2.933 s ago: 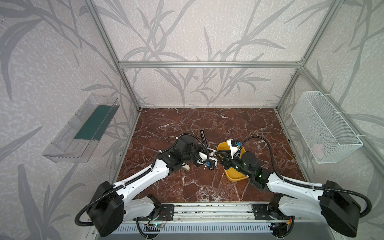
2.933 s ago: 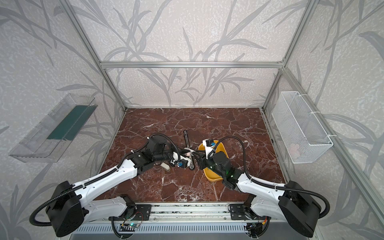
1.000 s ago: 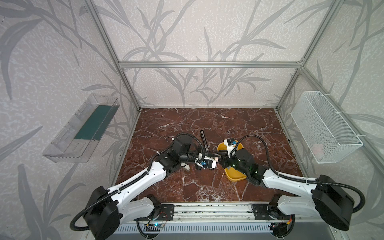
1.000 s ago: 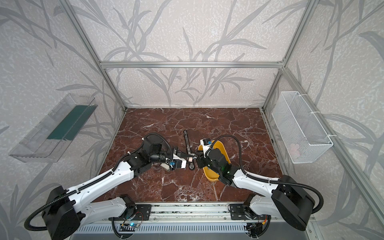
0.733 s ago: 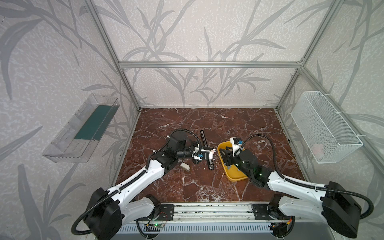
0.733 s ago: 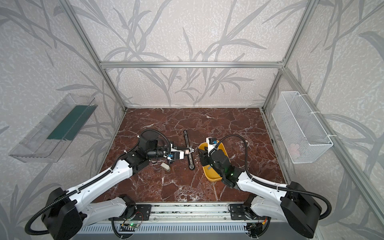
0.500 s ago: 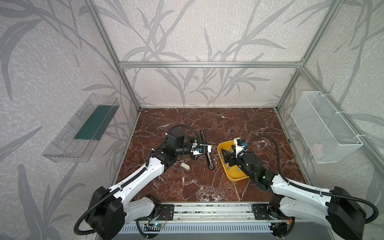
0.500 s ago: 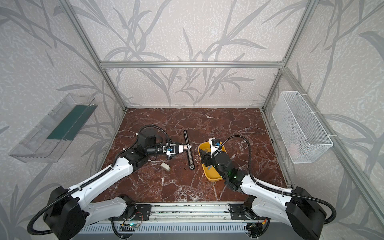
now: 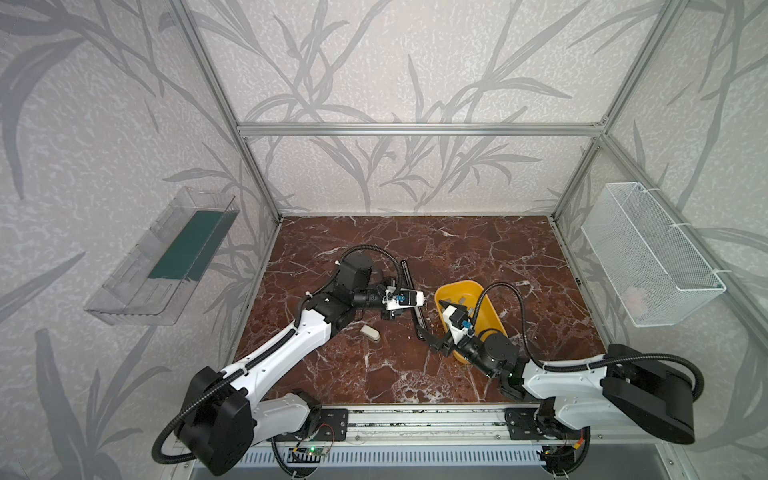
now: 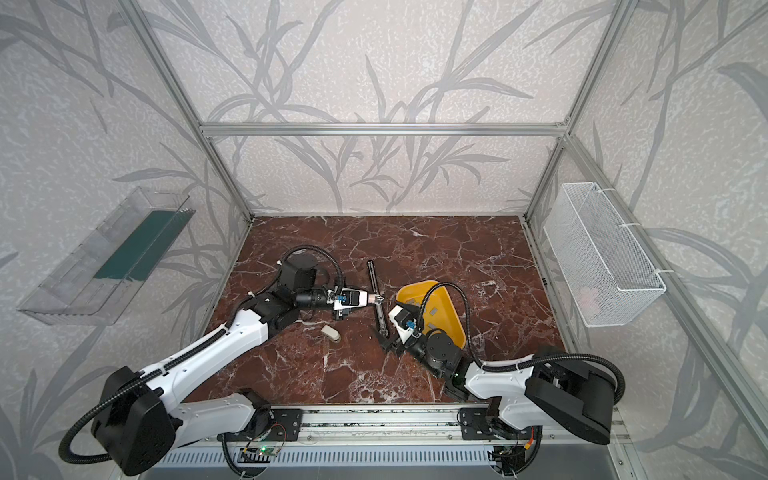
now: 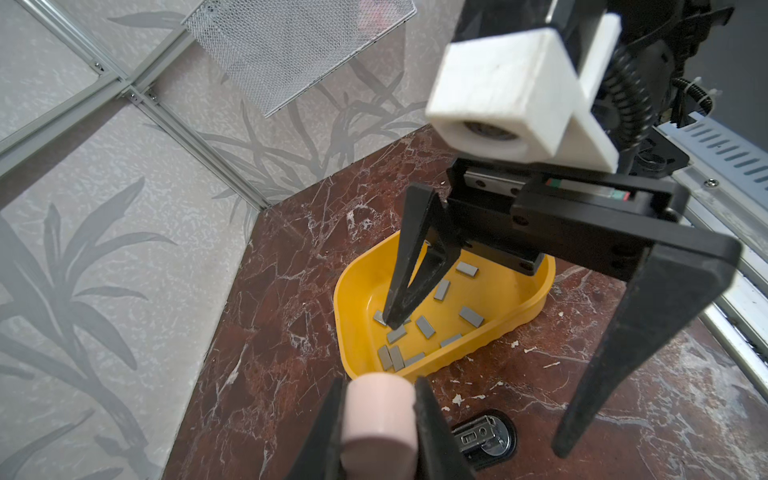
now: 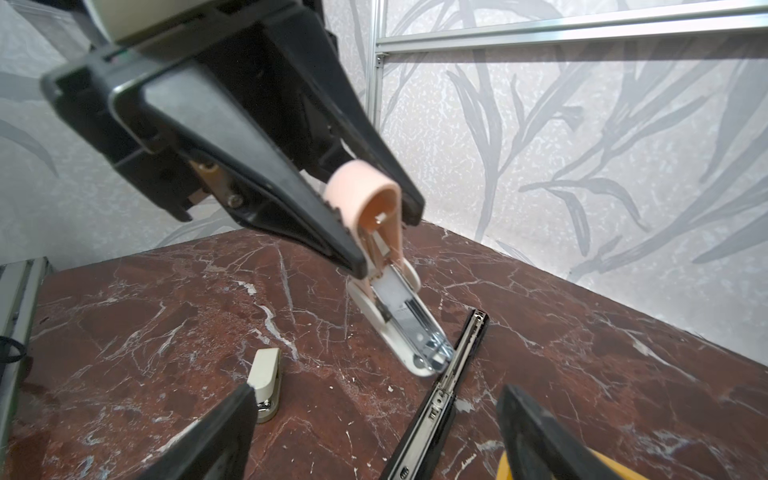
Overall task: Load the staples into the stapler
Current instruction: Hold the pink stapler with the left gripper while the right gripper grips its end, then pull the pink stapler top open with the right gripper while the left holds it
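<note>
Right claw (image 12: pixel 374 391): within the last second I had let go. Its jaws stood wide apart and empty, drawn back a little toward the table's near edge, just beside the yellow tray (image 10: pixel 453 316). The two claws, which had met at mid-table, had parted.

Left claw (image 12: pixel 386 243): stayed clenched on the pink stapler (image 12: pixel 357 185), held left of the table's centre, roughly level, well above the marble. Its metal channel showed a strip of staples, so I judged it open and loaded.

The other staples (image 11: pixel 424 326) all lay loose in the tray, right of centre. Next, by my reckoning: bring the right claw back to the stapler.
</note>
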Controlling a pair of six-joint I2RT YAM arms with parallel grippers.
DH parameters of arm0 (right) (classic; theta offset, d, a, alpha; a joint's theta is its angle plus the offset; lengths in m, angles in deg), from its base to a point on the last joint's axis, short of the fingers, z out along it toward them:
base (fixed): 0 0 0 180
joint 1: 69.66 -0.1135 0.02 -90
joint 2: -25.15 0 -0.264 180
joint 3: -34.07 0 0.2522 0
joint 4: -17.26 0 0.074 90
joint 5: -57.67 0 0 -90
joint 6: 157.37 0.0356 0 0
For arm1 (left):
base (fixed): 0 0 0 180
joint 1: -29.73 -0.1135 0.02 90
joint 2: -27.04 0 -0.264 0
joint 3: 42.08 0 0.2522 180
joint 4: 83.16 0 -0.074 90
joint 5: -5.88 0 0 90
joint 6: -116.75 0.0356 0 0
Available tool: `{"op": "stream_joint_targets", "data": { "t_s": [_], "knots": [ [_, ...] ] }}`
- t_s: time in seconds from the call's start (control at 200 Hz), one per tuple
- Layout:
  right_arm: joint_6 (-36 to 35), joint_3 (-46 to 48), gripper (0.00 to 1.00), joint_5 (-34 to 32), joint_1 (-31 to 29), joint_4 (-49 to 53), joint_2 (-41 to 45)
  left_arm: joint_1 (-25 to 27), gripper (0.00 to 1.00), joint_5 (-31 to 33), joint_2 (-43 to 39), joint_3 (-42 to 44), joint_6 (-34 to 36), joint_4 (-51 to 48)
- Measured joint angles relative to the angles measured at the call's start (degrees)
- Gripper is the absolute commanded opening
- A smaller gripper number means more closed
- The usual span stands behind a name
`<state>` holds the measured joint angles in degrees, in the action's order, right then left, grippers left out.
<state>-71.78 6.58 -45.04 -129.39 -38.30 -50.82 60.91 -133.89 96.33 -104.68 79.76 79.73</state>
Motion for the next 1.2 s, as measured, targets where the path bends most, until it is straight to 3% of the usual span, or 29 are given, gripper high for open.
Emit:
{"op": "stream_joint_targets", "data": {
  "t_s": [0.38, 0.67, 1.2],
  "knots": [
    [-2.9, 0.0, 0.86, 2.3, -0.2, -3.3, -2.1, 0.0, 0.00, -8.2, 0.0, -2.5, 7.8, -10.1],
    [-4.4, -1.0, 0.60, 5.3, -0.2, 0.6, 0.2, 0.1, 0.00, -11.6, 0.3, -4.4, 13.0, -16.0],
    [-5.3, -3.5, 0.40, 9.4, -0.2, 7.1, 0.8, 0.9, 0.00, -12.5, 0.3, -4.4, 14.4, -17.8]
  ]
}}
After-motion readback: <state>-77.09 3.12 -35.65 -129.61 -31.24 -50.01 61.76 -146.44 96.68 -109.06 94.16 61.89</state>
